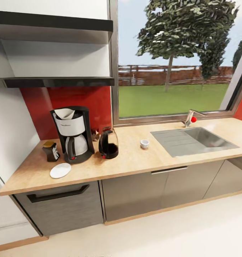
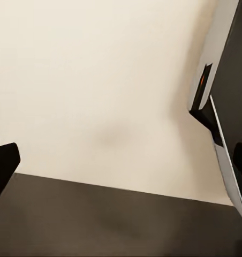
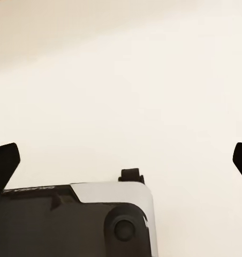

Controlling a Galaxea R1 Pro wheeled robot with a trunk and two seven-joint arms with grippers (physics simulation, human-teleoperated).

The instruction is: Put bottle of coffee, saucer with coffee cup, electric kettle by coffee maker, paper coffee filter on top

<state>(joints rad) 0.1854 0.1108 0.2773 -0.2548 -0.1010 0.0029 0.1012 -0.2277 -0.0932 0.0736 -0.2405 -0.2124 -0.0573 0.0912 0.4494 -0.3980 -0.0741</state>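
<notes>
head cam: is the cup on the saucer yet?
No, the coffee cup stands alone on the countertop near the sink, while the saucer lies bare in front of the coffee maker.

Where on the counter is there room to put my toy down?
Bare countertop lies between the electric kettle and the sink, apart from the small coffee cup. It is crowded around the coffee maker, with the bottle of coffee and saucer.

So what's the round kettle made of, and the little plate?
The electric kettle looks like dark, see-through glass: its rounded body is shiny with light glinting off it, and its handle and base look like black plastic. The saucer looks like smooth white ceramic, plain and slightly glossy, though it could be plastic.
</notes>
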